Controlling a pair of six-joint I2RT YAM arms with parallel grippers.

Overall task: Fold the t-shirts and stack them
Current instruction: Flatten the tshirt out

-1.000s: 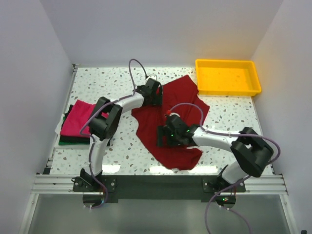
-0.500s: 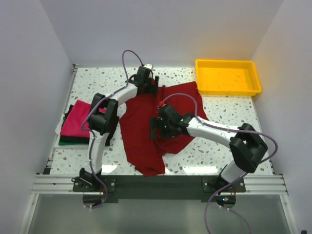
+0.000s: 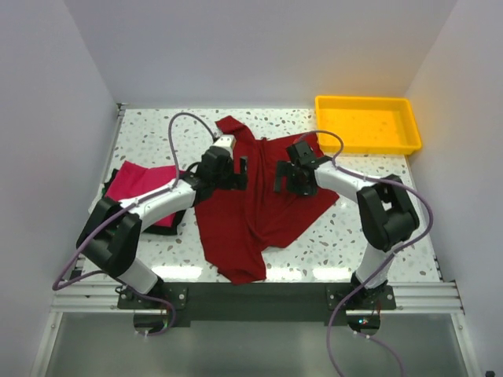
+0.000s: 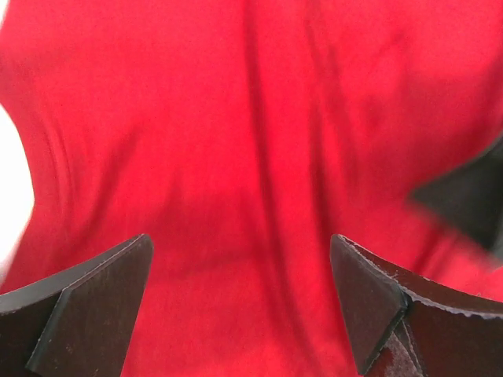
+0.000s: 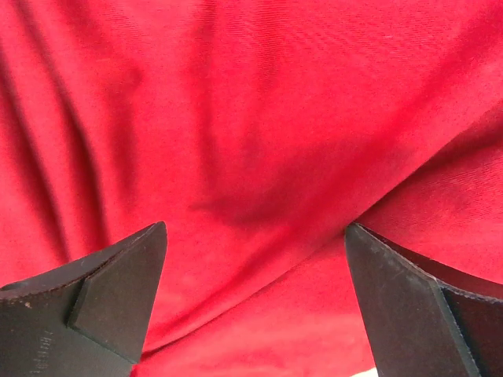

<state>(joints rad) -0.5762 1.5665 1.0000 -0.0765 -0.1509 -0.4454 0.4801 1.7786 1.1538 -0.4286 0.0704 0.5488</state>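
Both pincers stand wide open and hold nothing. The left gripper [image 3: 240, 170] and right gripper [image 3: 280, 177] face each other low over the dark crimson t-shirt [image 3: 250, 216], which lies rumpled and unfolded on the table [image 3: 346, 236] left of the yellow tray [image 3: 369, 147], one corner reaching near the tray's front-left corner. Its long axis runs from level with the tray down towards the arms' bases; which end is the collar I cannot tell. Further left of the tray, a pink t-shirt [image 3: 135, 183] sits folded on dark cloth [image 3: 167, 228]. By my reckoning the stack is begun, with this shirt's folding all ahead.
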